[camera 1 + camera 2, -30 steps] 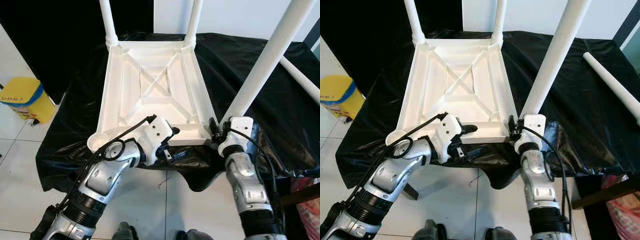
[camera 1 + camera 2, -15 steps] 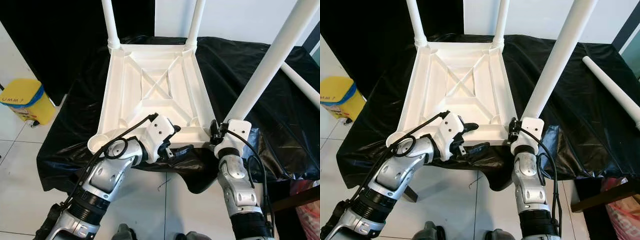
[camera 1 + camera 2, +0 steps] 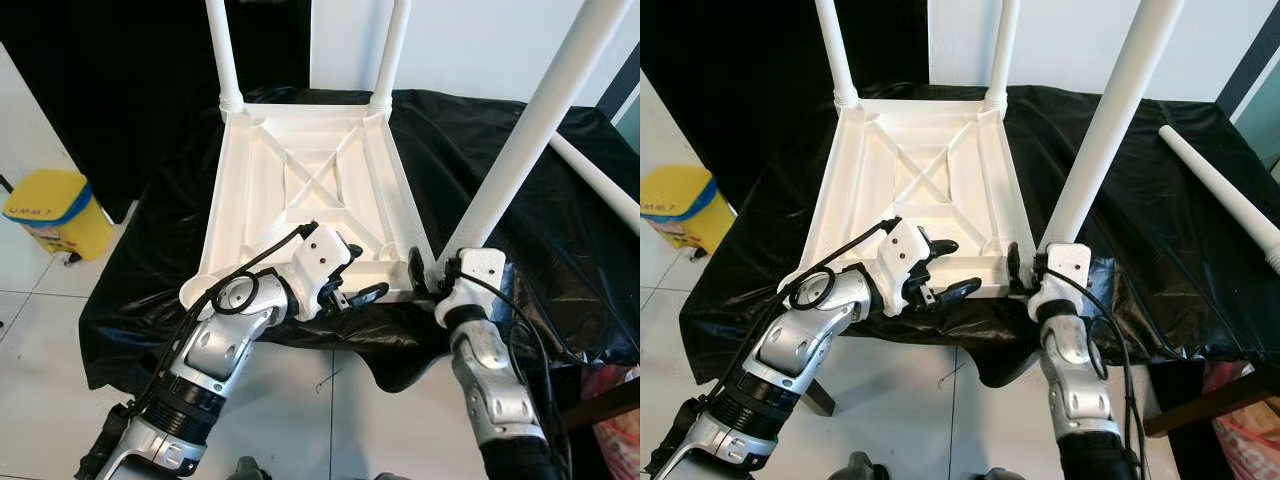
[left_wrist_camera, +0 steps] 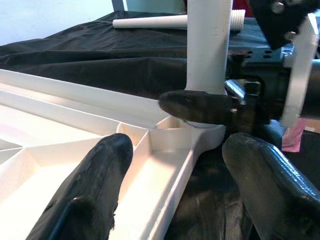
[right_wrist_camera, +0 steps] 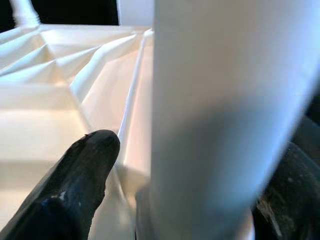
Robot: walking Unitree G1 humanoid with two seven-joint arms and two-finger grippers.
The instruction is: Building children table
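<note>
Upturned white table top point(image 3: 310, 190) lies on black cloth point(image 3: 500, 150); looks like light, rigid, slick plastic. Right gripper point(image 3: 428, 275) is open around third leg point(image 3: 520, 140) low at the top's near-right corner socket, the best place to hold. Left gripper point(image 3: 352, 282) is spread astride the top's near rim. Spare leg point(image 3: 1215, 185) lies right of top.

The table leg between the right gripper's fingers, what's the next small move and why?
Probably keep turning the leg down into the near corner socket of the upturned tabletop. The right gripper is open around the leg's base where it meets the corner, and the left gripper, open, straddles the tabletop's near rim to steady it. Whether the leg is fully seated cannot be told.
</note>
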